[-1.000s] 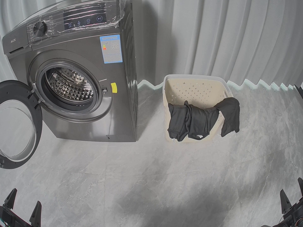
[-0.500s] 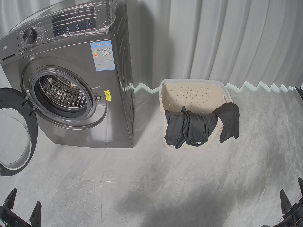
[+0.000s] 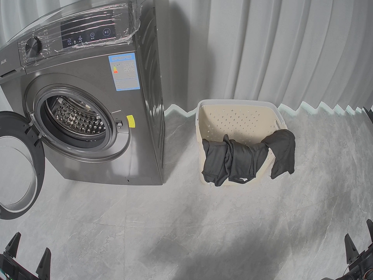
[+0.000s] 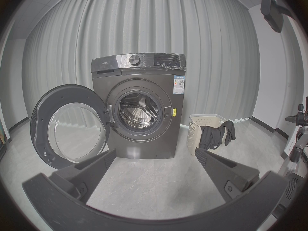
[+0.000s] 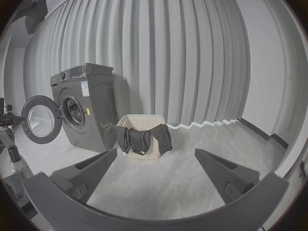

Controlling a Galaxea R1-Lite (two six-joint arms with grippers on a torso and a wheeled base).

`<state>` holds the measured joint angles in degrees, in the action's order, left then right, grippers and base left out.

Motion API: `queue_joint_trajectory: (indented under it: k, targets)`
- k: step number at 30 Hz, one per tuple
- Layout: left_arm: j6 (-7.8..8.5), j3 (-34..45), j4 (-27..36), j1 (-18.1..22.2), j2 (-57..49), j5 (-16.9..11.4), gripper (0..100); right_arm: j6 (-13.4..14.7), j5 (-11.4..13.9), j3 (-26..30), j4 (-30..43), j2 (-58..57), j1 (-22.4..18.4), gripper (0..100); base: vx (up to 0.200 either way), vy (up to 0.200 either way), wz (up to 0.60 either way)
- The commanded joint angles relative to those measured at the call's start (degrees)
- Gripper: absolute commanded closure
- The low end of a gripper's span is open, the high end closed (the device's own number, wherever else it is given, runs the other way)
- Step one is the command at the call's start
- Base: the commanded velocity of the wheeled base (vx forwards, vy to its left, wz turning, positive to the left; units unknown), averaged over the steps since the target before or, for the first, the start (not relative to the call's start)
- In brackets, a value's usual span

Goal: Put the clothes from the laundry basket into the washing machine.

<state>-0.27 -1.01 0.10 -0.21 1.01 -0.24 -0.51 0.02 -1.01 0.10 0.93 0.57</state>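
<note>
The head camera is drifting, so the washing machine [image 3: 97,98] and the laundry basket [image 3: 237,103] are sliding slightly across its view while keeping their places beside each other on the grey floor [image 3: 194,222]. The machine's round door [image 3: 17,164] is hanging wide open, baring the steel drum [image 3: 77,115]. Dark clothes [image 3: 233,160] are draping over the basket's near rim. The left gripper [image 3: 32,242] and right gripper [image 3: 358,230] are hovering low, well apart from the basket, fingers spread, holding nothing.
</note>
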Motion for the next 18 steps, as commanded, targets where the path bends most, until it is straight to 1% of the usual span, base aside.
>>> queue_joint_trajectory:
  k: [1,7,18]
  targets:
    - [0.00,0.84,-0.01,0.03,-1.01,-0.02,0,-0.02,0.06,1.01,-0.01,-0.93,0.04,0,0.000,-0.200,0.00]
    - [0.00,0.92,-0.01,0.03,-0.92,-0.02,0,-0.02,-0.02,1.01,-0.01,-0.93,0.04,0,0.000,-0.200,0.00]
    - [0.09,0.84,-0.01,0.03,-1.01,-0.02,0,-0.02,-0.02,1.01,-0.01,-0.93,0.04,0,0.000,0.000,0.00]
